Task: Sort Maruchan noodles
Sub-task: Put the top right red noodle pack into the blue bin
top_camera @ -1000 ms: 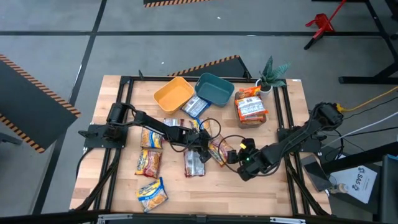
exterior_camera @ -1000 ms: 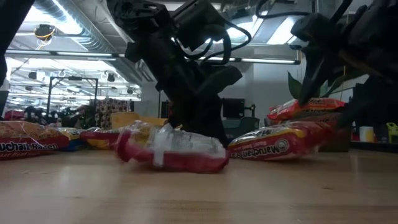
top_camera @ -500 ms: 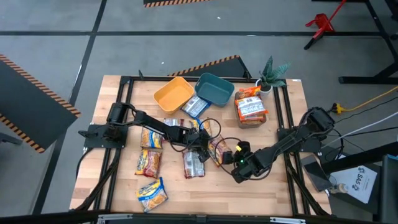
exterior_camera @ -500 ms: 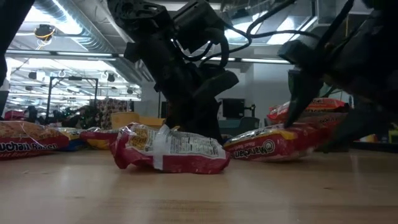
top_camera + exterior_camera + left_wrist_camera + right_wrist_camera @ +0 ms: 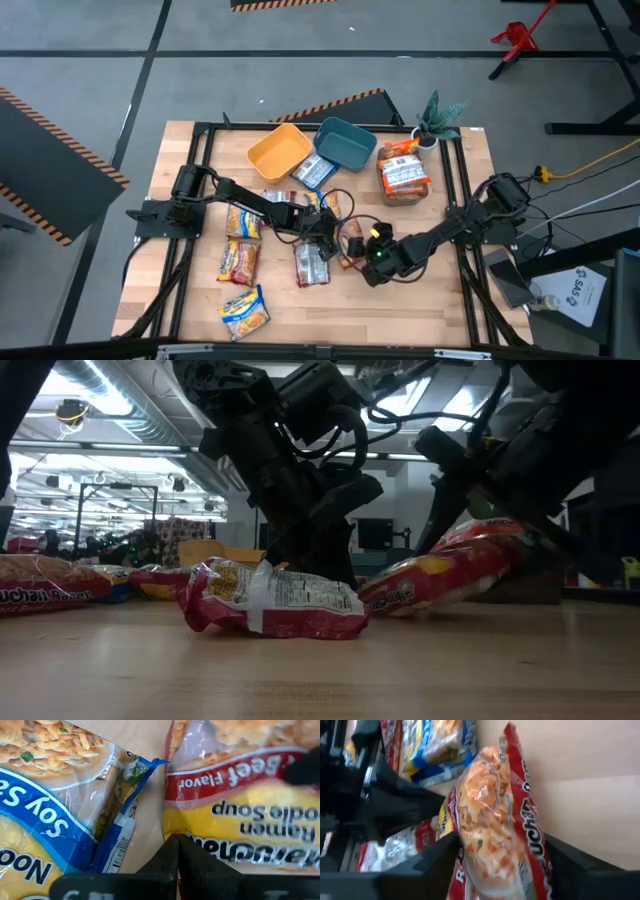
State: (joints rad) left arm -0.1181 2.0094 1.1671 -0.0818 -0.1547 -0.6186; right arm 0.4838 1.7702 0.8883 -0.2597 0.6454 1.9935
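Note:
A red-and-yellow beef Maruchan packet (image 5: 350,240) lies mid-table between both grippers. In the low view the beef packet (image 5: 440,572) is tilted, its lower end on the wood. My right gripper (image 5: 366,256) is closing on it, reaching in from the table's right. My left gripper (image 5: 322,238) is shut; in the left wrist view its tips (image 5: 177,842) sit at the beef packet's edge (image 5: 200,837), beside a blue soy-sauce packet (image 5: 50,805). A maroon packet (image 5: 270,600) lies flat, back side up, near the left gripper. My left gripper's shut tips stand at the beef packet's edge; I cannot tell whether they touch it. My right gripper has the beef packet (image 5: 495,830) between its two fingers (image 5: 437,862), one on each long side, coming low from the table's right. The packet's held end is raised and its other end (image 5: 385,600) rests on the table.
Yellow packets lie on the table's left half (image 5: 240,262), (image 5: 245,310). The yellow bin (image 5: 280,150) and teal bin (image 5: 345,142) stand at the far edge, with a blue packet (image 5: 315,170) beside them. Red-orange packets are stacked at the far right (image 5: 403,172), near a small plant (image 5: 438,118).
My right gripper has moved toward the table's left, onto the beef packet. The packet lay flat a second ago; now its right-hand end is raised while its other end stays on the table. The left arm and the maroon packet have kept still.

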